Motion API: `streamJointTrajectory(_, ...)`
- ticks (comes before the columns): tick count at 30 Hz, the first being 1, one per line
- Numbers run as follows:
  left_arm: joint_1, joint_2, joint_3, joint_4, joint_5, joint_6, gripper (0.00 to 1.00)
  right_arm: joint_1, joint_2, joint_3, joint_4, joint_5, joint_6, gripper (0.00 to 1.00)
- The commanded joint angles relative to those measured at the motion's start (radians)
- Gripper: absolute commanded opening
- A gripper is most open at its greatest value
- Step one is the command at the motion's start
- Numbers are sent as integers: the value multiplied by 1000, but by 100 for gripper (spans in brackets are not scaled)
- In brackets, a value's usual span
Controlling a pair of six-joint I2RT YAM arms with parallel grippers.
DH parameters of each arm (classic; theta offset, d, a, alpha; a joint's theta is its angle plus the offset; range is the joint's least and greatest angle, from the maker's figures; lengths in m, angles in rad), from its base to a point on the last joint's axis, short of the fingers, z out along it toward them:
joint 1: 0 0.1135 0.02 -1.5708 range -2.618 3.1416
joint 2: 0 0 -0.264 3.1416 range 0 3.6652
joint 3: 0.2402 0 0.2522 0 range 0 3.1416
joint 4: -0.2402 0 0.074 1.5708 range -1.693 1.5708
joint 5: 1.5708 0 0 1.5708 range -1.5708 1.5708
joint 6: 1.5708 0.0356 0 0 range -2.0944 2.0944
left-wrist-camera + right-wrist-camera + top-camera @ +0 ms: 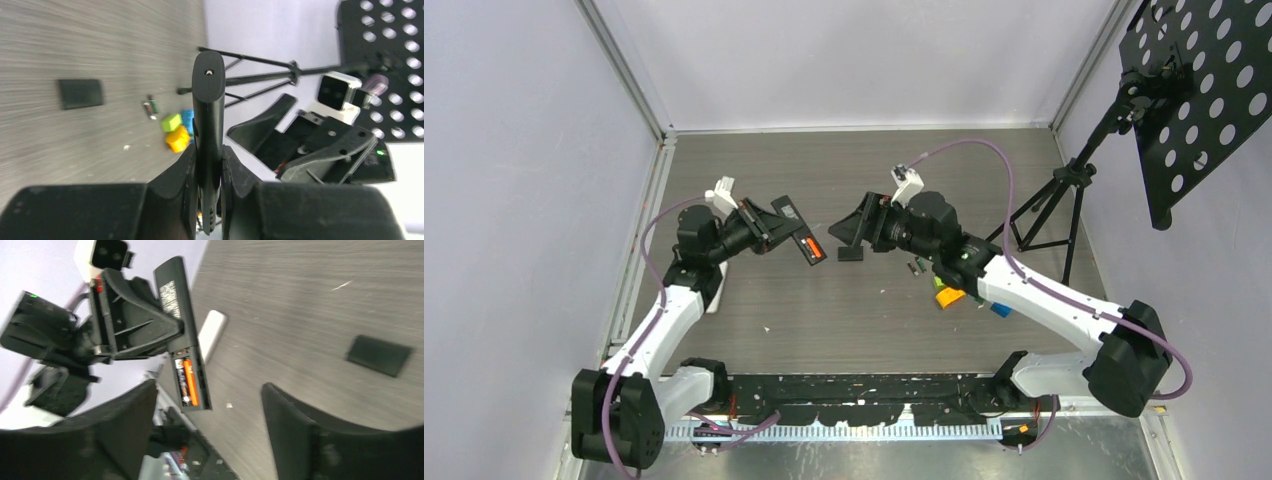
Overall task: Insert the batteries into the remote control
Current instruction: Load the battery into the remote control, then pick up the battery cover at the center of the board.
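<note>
While the left gripper point(208, 150) clamps the remote control point(174, 292) between its closed fingers, open back turned toward the other arm, the right gripper point(209, 390) hangs just in front of the battery bay with its fingers spread wide and nothing between them. An orange battery point(190, 382) sits in the bay just beyond the right fingertips, with what looks like a dark cell point(180, 380) alongside it. Loading appears to be mid-course or nearly done. Loose batteries point(151, 106) lie on the table well beyond the left fingers, near the coloured blocks point(177, 139), and the detached battery cover point(380, 356) lies flat off to the outer side of the right fingers. The next move calls either for a careful pinch on one thin loose cell or for lifting the flat cover, depending on whether the bay is full. That cannot be settled: blur smears the right wrist view, the left wrist view shows only the remote's narrow edge, and from above the bay is too small to read.
</note>
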Motion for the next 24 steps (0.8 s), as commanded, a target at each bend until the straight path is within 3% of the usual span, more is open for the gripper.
streamJointTrajectory(1, 87, -45, 13, -251, -70, 210, 0, -58, 58, 90, -238, 32, -249, 86)
streamJointTrajectory(5, 150, -52, -29, -260, -47, 218, 0, -106, 147, 88, -252, 49, -403, 77)
streamJointTrajectory(8, 155, -51, -34, -277, -50, 234, 0, -112, 233, 112, -265, 49, -610, 85)
streamJointTrajectory(16, 161, -9, -14, -300, -35, 257, 0, -113, 517, 344, -497, 3, -1021, 87)
streamJointTrajectory(24, 167, 41, 8, -288, -30, 254, 0, -106, 660, 475, -596, 3, -1117, 87)
